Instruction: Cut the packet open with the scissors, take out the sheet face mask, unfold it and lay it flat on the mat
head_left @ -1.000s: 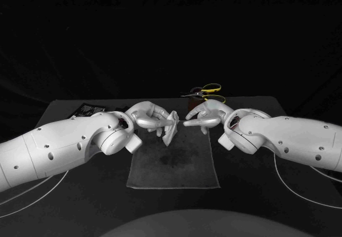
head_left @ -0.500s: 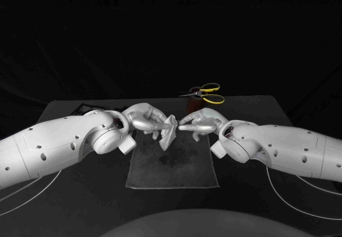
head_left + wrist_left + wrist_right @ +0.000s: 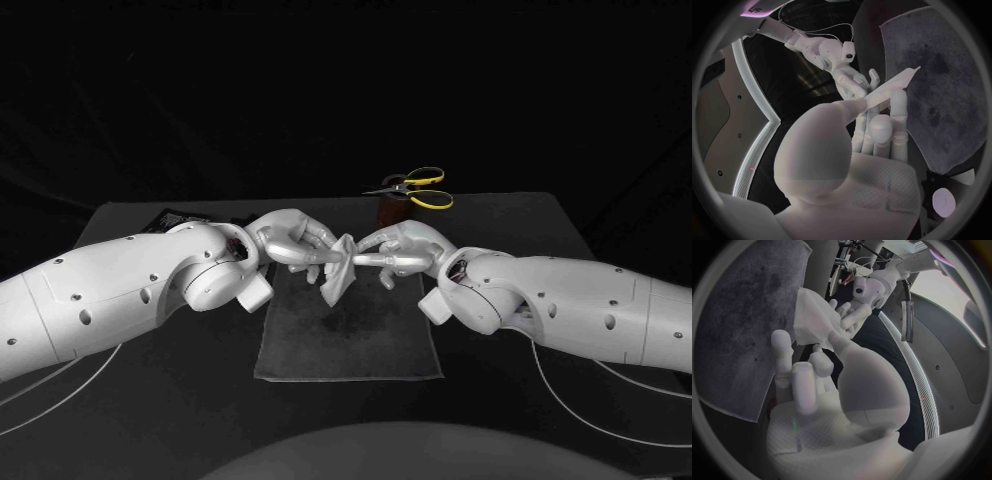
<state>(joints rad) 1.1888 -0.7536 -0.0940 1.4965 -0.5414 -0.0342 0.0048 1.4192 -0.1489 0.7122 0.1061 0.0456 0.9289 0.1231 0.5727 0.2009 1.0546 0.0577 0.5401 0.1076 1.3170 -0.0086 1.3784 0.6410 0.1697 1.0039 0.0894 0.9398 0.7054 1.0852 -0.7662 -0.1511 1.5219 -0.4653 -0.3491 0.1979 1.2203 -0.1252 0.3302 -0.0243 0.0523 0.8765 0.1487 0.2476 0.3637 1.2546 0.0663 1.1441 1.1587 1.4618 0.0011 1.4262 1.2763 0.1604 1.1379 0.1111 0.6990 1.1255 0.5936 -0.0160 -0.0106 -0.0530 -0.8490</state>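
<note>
Left hand point(image 3: 296, 243) is pinching the folded white sheet face mask point(image 3: 339, 275) between thumb and fingers, and the right hand point(image 3: 401, 250) is right up against it from the other side, fingertips at the mask's upper edge. Can't tell if it actually has a grip or is just touching. All this sits above the far end of the dark grey fabric mat point(image 3: 346, 340). The mask hangs roughly upright, a bit tilted, long axis running down toward the mat, so I'd guess unfolding means pulling the hands apart sideways. The yellow-handled scissors point(image 3: 418, 187) are parked behind the right hand. A small dark flat item point(image 3: 180, 217) at the table's far left has pale print, way too small to read.
</note>
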